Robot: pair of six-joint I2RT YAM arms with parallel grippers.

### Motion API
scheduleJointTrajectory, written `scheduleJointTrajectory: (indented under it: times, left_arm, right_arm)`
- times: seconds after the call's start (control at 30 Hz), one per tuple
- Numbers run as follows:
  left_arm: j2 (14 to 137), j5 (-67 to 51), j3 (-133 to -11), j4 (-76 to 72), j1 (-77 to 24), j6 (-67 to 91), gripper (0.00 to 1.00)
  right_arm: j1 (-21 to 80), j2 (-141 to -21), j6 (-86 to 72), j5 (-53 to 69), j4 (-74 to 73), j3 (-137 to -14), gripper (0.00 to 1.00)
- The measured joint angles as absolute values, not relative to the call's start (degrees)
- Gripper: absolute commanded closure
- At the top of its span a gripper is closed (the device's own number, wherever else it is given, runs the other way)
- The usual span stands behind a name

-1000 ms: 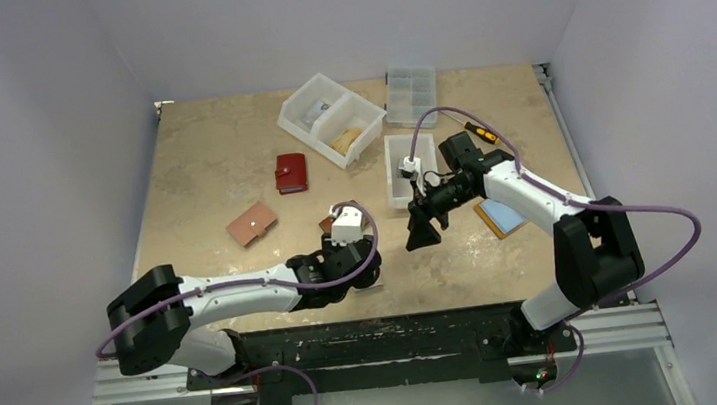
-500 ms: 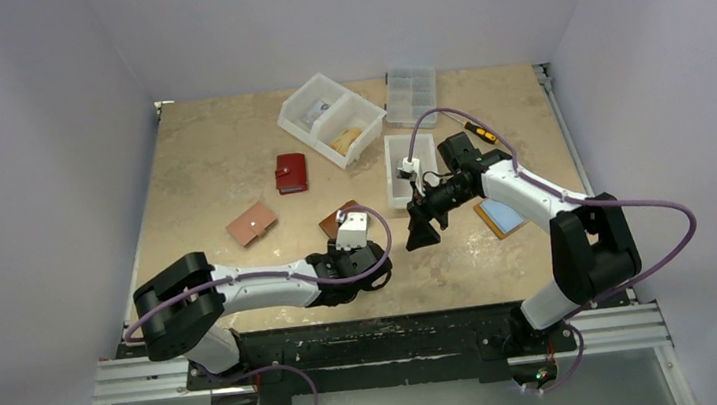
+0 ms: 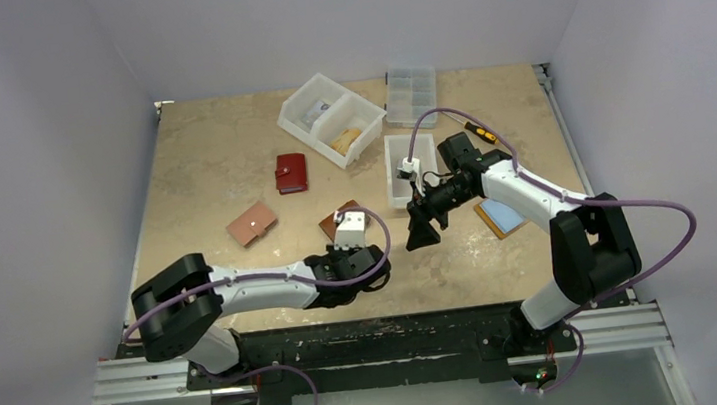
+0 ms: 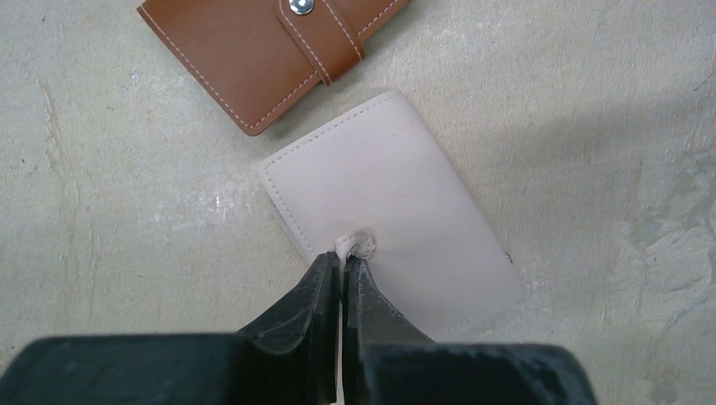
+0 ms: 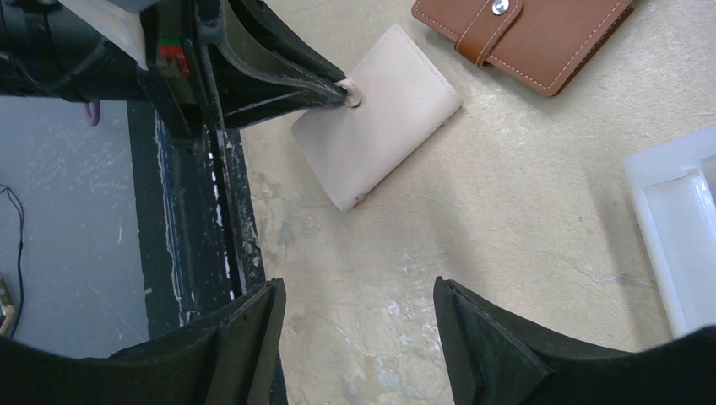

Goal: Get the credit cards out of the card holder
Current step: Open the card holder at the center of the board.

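A cream card holder [image 4: 397,202] lies closed and flat on the table, also seen in the right wrist view [image 5: 380,126]. My left gripper [image 4: 342,260] is shut on the small snap tab at the holder's near edge, low over the table's front [image 3: 366,260]. My right gripper [image 5: 359,291] hangs open and empty above bare table to the right of the holder [image 3: 421,231]. The credit cards inside the cream holder are hidden.
A brown wallet [image 4: 270,51] lies just beyond the cream holder. A red wallet [image 3: 291,172] and a salmon one [image 3: 252,224] lie further left. White bins [image 3: 331,120], a clear organiser [image 3: 412,94] and a white tray [image 3: 409,169] stand behind. A light blue card on a brown piece [image 3: 502,216] lies right.
My left arm has swung a little to the right and its jaws have closed on the cream holder's tab. The right gripper has barely moved.
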State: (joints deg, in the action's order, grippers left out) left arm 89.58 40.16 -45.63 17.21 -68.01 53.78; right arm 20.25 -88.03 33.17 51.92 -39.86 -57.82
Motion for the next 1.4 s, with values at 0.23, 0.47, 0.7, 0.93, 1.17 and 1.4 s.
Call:
scheduleJointTrajectory:
  times: [0.23, 0.47, 0.7, 0.93, 1.17, 1.4]
  left_arm:
    - [80.1, 36.8, -39.8, 13.2, -67.9, 50.3, 1.00]
    - [70.5, 31.9, -34.2, 1.5, -67.9, 46.1, 1.00]
    - [65.0, 28.0, -29.7, -9.5, -67.9, 44.7, 1.00]
    - [65.8, 26.1, -30.5, -13.3, -67.8, 43.9, 1.00]
    - [65.3, 28.0, -27.4, -10.5, -66.0, 50.3, 1.00]
    - [58.5, 36.6, -23.0, 10.7, -64.9, 68.0, 0.93]
  right_arm:
    - [21.0, -88.0, 33.5, 51.9, -39.9, -57.8, 0.28]
    - [21.5, -88.0, 34.6, 52.1, -40.8, -57.8, 0.27]
    - [21.5, -87.9, 37.5, 53.5, -43.1, -57.8, 0.27]
    - [21.5, -86.6, 37.5, 53.1, -43.1, -57.8, 0.27]
    - [21.5, -86.1, 37.5, 52.0, -42.8, -57.8, 0.27]
    - [21.5, -86.1, 37.5, 51.9, -42.9, -57.8, 0.27]
